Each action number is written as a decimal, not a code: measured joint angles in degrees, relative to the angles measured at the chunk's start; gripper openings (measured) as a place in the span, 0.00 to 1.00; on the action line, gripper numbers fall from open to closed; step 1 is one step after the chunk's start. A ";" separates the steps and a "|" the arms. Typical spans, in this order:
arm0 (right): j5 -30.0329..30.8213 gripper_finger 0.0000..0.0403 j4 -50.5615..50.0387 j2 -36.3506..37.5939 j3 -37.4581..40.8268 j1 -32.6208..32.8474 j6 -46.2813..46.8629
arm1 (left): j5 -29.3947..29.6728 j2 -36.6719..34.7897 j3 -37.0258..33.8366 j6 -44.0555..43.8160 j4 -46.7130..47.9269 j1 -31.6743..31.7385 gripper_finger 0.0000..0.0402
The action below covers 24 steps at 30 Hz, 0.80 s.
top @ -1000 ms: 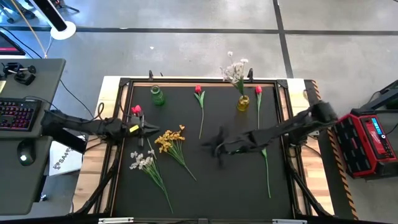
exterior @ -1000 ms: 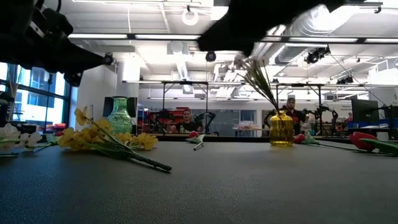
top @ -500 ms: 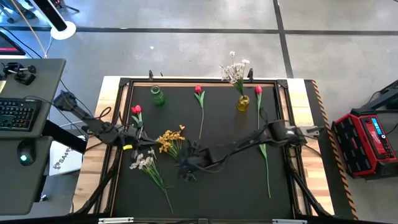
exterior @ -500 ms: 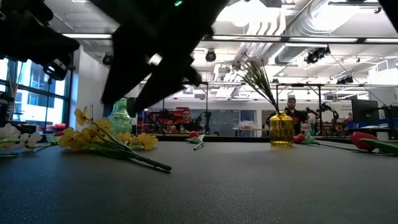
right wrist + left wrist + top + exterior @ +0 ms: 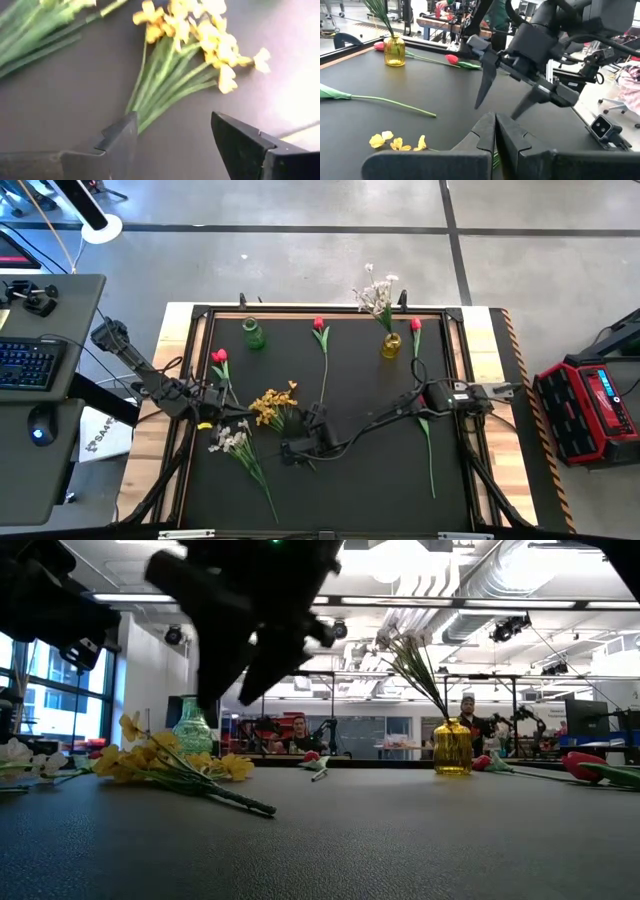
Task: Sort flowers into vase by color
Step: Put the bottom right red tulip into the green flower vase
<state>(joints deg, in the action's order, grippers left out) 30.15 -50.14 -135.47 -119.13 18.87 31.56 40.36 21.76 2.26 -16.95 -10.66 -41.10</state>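
A yellow spray (image 5: 275,405) lies flat on the black mat, its stems (image 5: 160,90) running toward the near edge. My right gripper (image 5: 292,450) hovers open over those stems, one finger on each side (image 5: 175,145), touching nothing. A white spray (image 5: 233,442) lies to its left. Red tulips lie at the left (image 5: 219,358), the far middle (image 5: 320,326) and the right (image 5: 415,326). A green vase (image 5: 253,333) stands at the far left. A yellow vase (image 5: 390,345) holds a white spray (image 5: 378,292). My left gripper (image 5: 215,394) waits shut (image 5: 495,135) by the left tulip.
The mat's raised frame (image 5: 200,310) borders the work area. A long green stem (image 5: 430,465) lies on the mat's right side. In the low view people and benches (image 5: 300,730) show in the room beyond the table. A desk with a keyboard (image 5: 25,365) stands left of the table.
My right gripper has swung from the mat's middle toward the left and near edges and now hangs over the yellow spray's stems. My left gripper has drawn back a little toward the left edge, its arm folding upward. No flower has moved.
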 joint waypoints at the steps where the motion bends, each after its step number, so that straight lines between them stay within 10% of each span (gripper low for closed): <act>1: -0.05 0.58 -1.68 0.15 0.00 0.05 0.59 | 0.01 0.00 0.00 0.00 0.00 0.00 0.00; 13: -1.55 0.43 -25.05 1.30 1.62 2.18 9.88 | 2.45 1.70 0.00 -2.88 -0.18 0.02 0.00; 24: -8.42 0.32 -18.56 21.30 28.56 5.23 25.94 | 2.45 7.33 0.00 -3.37 -3.78 0.02 0.00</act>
<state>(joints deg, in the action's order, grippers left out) 21.73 -68.71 -114.18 -90.57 24.10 57.49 42.81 29.09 2.26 -20.32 -14.44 -41.08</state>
